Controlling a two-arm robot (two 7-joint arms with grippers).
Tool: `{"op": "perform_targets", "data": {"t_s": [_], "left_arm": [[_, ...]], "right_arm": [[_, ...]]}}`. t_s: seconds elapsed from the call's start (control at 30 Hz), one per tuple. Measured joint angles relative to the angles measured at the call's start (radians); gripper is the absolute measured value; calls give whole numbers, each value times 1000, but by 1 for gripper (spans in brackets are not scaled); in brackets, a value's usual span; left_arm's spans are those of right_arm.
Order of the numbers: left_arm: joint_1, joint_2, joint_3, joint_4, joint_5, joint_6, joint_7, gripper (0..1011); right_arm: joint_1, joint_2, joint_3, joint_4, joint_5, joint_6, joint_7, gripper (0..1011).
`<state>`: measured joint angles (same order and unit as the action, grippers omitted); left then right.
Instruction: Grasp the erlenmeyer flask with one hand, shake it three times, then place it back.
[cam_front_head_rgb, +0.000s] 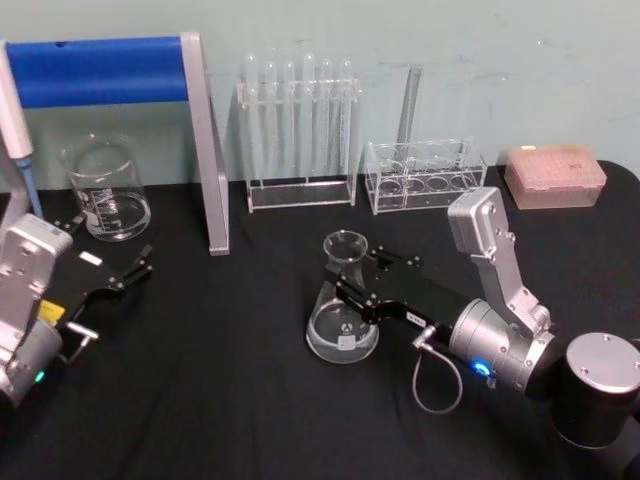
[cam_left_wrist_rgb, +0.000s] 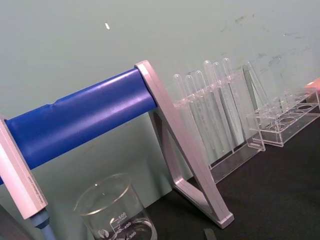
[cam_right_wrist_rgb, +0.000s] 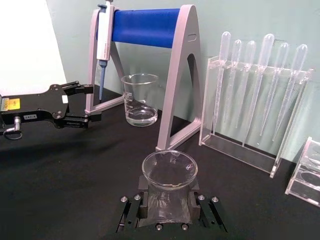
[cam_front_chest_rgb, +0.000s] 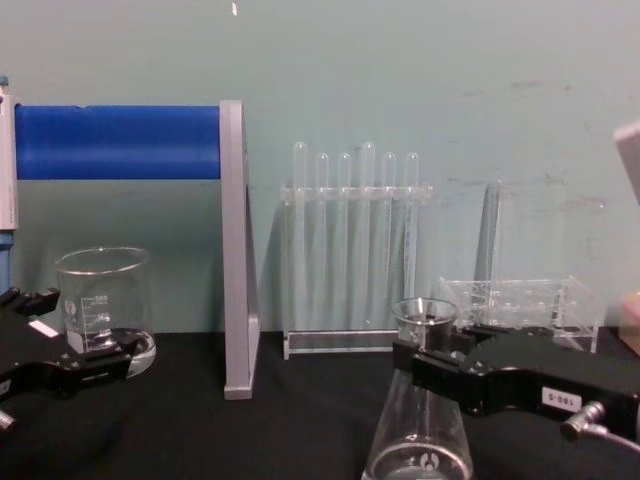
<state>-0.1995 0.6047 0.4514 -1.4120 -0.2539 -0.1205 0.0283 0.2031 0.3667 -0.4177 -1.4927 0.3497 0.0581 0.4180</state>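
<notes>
- head view: the erlenmeyer flask (cam_front_head_rgb: 343, 312) stands upright near the middle of the black desk (cam_front_head_rgb: 230, 400), with bare desk all around it. the right gripper (cam_front_head_rgb: 352, 277) reaches in from the right, and its fingers hug the flask's neck on both sides. the left gripper (cam_front_head_rgb: 118, 255) sits at the left side, spread wide and holding nothing, just in front of the beaker (cam_front_head_rgb: 106, 187). the blue stand (cam_front_head_rgb: 205, 150) and the test tube rack (cam_front_head_rgb: 298, 135) are at the back by the wall, well away from the flask.
- left wrist view: the beaker (cam_left_wrist_rgb: 117, 211), the blue stand (cam_left_wrist_rgb: 85, 117) and the test tube rack (cam_left_wrist_rgb: 220, 120) show against the wall.
- right wrist view: the flask's round mouth (cam_right_wrist_rgb: 169, 171) sits right between the right gripper's two black fingers (cam_right_wrist_rgb: 131, 212). the left gripper (cam_right_wrist_rgb: 80, 105) is far off, open, beside the beaker (cam_right_wrist_rgb: 140, 99).
- chest view: the right gripper (cam_front_chest_rgb: 428, 362) is clamped on the flask (cam_front_chest_rgb: 418, 430) just under its rim. the flask's bottom edge is cut off, so i cannot tell if it touches the desk.
</notes>
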Motion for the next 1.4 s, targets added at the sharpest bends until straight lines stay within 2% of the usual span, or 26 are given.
{"op": "perform_targets", "data": {"t_s": [0.67,0.77,0.8,1.03,1.07,1.13,1.3,1.4], "left_arm": [[0,0,0,0,0,0,0,1001],[0,0,0,0,0,0,0,1001],[0,0,0,0,0,0,0,1001],[0,0,0,0,0,0,0,1001],[0,0,0,0,0,0,0,1001],[0,0,0,0,0,0,0,1001],[0,0,0,0,0,0,0,1001],[0,0,0,0,0,0,0,1001]], "right_arm": [[-1,1,-2,-2,-2,3,-1,447],[-1,1,-2,-1,-2,5,-1,496],[-1,1,-2,-1,-3,5,-1,556],[-1,1,-2,-1,-3,6,-1,759],[-1,1,-2,-1,-3,6,-1,816],[-1,1,-2,-1,-3,6,-1,847],[-1,1,-2,-1,-3,6,-1,996],[-1,1,-2,-1,-3,6,-1,1000]]}}
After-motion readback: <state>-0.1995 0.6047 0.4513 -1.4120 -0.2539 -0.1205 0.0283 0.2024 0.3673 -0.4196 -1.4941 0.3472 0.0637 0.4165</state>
